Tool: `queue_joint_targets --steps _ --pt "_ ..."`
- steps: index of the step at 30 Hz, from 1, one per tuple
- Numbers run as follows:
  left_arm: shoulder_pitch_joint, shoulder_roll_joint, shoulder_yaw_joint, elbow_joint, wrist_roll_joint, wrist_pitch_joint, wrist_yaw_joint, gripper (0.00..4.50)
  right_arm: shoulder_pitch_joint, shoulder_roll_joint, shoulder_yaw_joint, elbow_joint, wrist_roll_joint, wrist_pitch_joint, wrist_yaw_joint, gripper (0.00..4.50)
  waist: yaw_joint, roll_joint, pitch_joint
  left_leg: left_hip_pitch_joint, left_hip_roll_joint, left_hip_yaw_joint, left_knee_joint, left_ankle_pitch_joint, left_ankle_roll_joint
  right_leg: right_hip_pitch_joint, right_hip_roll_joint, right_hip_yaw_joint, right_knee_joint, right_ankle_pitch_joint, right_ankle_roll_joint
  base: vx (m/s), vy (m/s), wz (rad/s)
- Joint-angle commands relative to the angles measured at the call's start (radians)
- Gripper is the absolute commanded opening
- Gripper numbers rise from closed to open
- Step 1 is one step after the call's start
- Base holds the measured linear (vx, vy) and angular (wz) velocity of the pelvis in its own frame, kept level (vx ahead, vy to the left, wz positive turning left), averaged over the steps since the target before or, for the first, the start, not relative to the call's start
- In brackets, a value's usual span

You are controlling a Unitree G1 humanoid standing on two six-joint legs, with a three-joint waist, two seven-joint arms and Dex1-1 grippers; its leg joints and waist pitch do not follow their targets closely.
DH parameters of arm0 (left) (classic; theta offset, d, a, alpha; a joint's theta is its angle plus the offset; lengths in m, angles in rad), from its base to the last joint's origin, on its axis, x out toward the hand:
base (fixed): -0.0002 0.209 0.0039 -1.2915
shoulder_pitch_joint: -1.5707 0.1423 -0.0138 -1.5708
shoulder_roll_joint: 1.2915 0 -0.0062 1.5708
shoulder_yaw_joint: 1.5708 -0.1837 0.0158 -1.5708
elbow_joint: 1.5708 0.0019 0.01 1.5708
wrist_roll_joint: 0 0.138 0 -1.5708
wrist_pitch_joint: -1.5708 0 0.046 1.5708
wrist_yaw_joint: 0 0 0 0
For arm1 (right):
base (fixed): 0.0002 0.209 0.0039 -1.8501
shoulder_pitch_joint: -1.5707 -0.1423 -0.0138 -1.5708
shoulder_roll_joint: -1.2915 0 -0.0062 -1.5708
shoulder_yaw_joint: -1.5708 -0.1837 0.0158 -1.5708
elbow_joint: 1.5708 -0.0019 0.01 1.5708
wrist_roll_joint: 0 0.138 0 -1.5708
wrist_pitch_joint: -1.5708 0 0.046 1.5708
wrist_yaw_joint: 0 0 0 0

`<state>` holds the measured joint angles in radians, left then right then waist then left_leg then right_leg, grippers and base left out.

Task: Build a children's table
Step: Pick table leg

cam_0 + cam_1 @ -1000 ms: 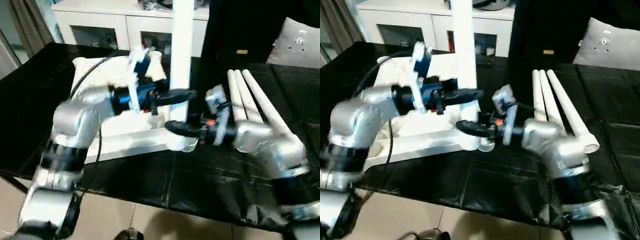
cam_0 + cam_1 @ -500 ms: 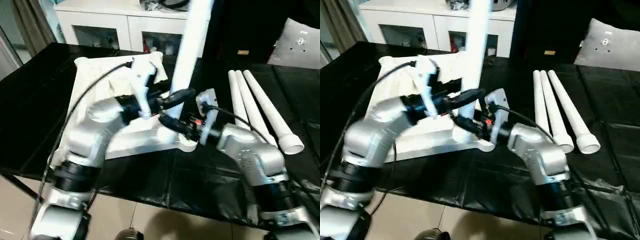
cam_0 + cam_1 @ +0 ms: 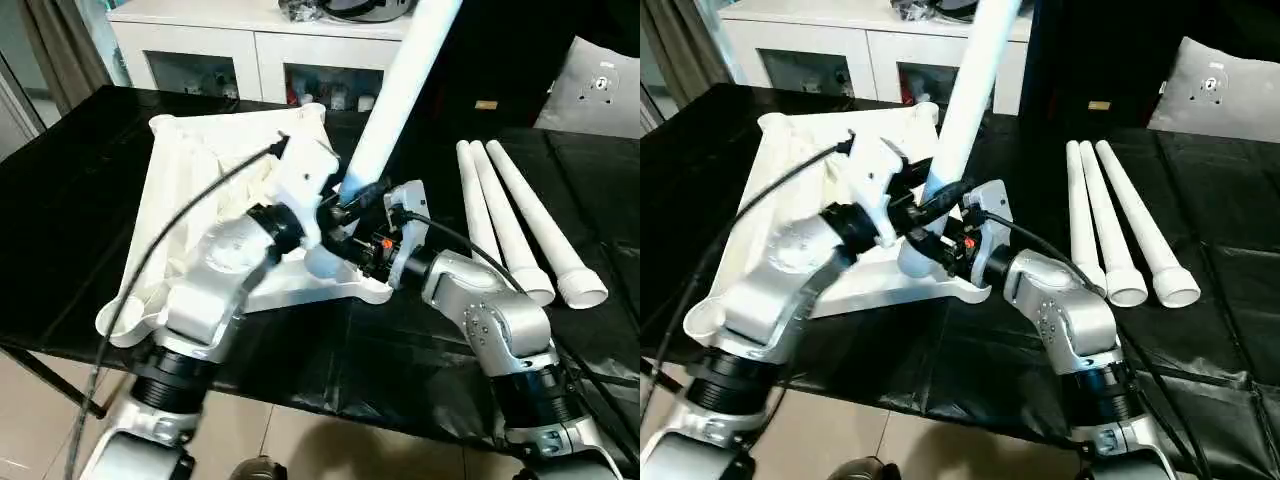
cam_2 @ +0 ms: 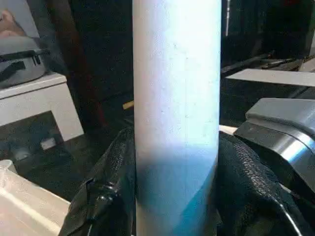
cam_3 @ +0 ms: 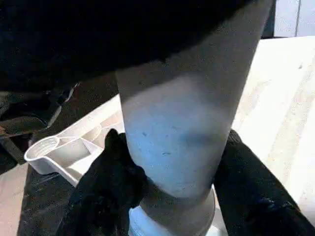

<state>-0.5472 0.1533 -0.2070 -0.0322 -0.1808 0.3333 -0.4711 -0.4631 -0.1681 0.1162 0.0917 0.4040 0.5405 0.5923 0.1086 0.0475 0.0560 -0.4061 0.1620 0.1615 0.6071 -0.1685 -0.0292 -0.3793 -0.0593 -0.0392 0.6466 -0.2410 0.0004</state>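
The children's table top point(image 3: 190, 170) lies upside down, ribbed side up, on the black-covered work surface point(image 3: 60, 200). One white leg point(image 3: 400, 90) leans up and to the right from the top's near right corner. Both grippers are at its lower part. My left gripper point(image 3: 352, 196) is open around it from the left, black fingers point(image 4: 106, 196) on either side. Just below, my right gripper point(image 3: 340, 245) is shut on it from the right, fingers point(image 5: 108, 182) hugging the tube. An empty round corner socket point(image 5: 42, 147) shows beside the leg's foot. Three more legs point(image 3: 510, 220) lie side by side on the right.
A white cabinet point(image 3: 260, 40) stands behind the work surface. A grey cushion point(image 3: 600, 90) leans at the back right. The surface's front edge point(image 3: 330, 400) runs close below my arms, with tiled floor beyond it.
The leg has tipped from upright to leaning right. My right gripper stays shut on it, and my forearms have swung in closer together.
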Motion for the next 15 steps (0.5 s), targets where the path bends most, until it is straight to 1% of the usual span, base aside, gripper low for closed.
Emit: queue_joint_targets --steps 1,4,5,8,9,10,11,13,14,15 --pt "0.024 0.015 0.040 0.045 0.020 0.034 0.037 2.58 -0.009 0.004 -0.038 -0.033 0.008 -0.030 -0.015 1.91 -0.003 -0.003 -0.074 0.025 0.059 -0.021 -0.066 -0.135 -0.011 0.041 -0.080 0.043 -0.074 0.040 -0.206 0.000 0.000 0.00" --pt "0.024 0.020 0.054 0.051 0.010 0.031 0.030 2.58 -0.011 -0.001 -0.034 -0.035 0.007 -0.027 -0.005 1.91 -0.004 -0.003 -0.075 0.025 0.059 -0.021 -0.065 -0.124 -0.006 0.042 -0.081 0.043 -0.072 0.058 -0.208 0.000 0.000 0.00" --pt "0.023 0.021 0.058 0.054 0.009 0.030 0.030 2.58 -0.011 -0.002 -0.033 -0.035 0.006 -0.027 -0.003 1.91 -0.004 -0.005 -0.075 0.024 0.059 -0.021 -0.065 -0.123 -0.005 0.042 -0.080 0.042 -0.072 0.061 -0.209 0.000 0.000 0.00" --pt "0.008 0.032 0.094 0.079 -0.024 0.024 0.012 2.58 -0.009 -0.027 -0.013 -0.047 0.000 -0.023 0.025 1.91 -0.005 -0.004 -0.074 0.025 0.058 -0.020 -0.064 -0.130 -0.002 0.042 -0.081 0.043 -0.074 0.047 -0.210 0.000 0.000 0.00" --pt "0.008 0.032 0.094 0.080 -0.025 0.024 0.011 2.58 -0.009 -0.027 -0.012 -0.047 0.000 -0.023 0.026 1.91 -0.005 -0.004 -0.074 0.026 0.059 -0.020 -0.065 -0.132 -0.003 0.041 -0.081 0.042 -0.074 0.042 -0.211 0.000 0.000 0.00" --pt "0.006 0.034 0.098 0.082 -0.028 0.024 0.009 2.58 -0.009 -0.030 -0.010 -0.049 -0.002 -0.022 0.030 1.91 -0.005 -0.009 -0.074 0.026 0.060 -0.019 -0.066 -0.132 -0.002 0.042 -0.081 0.043 -0.073 0.035 -0.210 0.000 0.000 0.00" --pt "0.002 0.056 0.107 0.088 -0.062 0.037 -0.046 2.58 -0.008 -0.046 -0.005 -0.056 -0.003 -0.019 0.057 1.91 -0.005 -0.012 -0.073 0.026 0.059 -0.019 -0.065 -0.131 0.001 0.042 -0.081 0.043 -0.075 0.032 -0.209 0.000 0.000 0.00" --pt "0.004 0.076 0.107 0.084 -0.092 0.054 -0.097 2.58 -0.008 -0.061 0.001 -0.062 -0.002 -0.015 0.081 1.91 -0.003 -0.008 -0.074 0.026 0.058 -0.018 -0.064 -0.122 0.003 0.040 -0.081 0.043 -0.073 0.027 -0.208 0.000 0.000 0.00" --pt "0.013 0.097 0.101 0.070 -0.122 0.073 -0.151 2.58 -0.007 -0.087 0.015 -0.073 -0.001 -0.009 0.119 1.91 -0.003 -0.009 -0.073 0.026 0.058 -0.019 -0.065 -0.121 0.004 0.041 -0.081 0.042 -0.073 0.025 -0.208 0.000 0.000 0.00" --pt "0.013 0.097 0.101 0.070 -0.122 0.073 -0.151 2.58 -0.007 -0.087 0.015 -0.073 -0.001 -0.009 0.119 1.91 -0.003 -0.009 -0.075 0.027 0.058 -0.018 -0.064 -0.115 0.006 0.041 -0.080 0.042 -0.070 0.034 -0.209 0.000 0.000 0.00"
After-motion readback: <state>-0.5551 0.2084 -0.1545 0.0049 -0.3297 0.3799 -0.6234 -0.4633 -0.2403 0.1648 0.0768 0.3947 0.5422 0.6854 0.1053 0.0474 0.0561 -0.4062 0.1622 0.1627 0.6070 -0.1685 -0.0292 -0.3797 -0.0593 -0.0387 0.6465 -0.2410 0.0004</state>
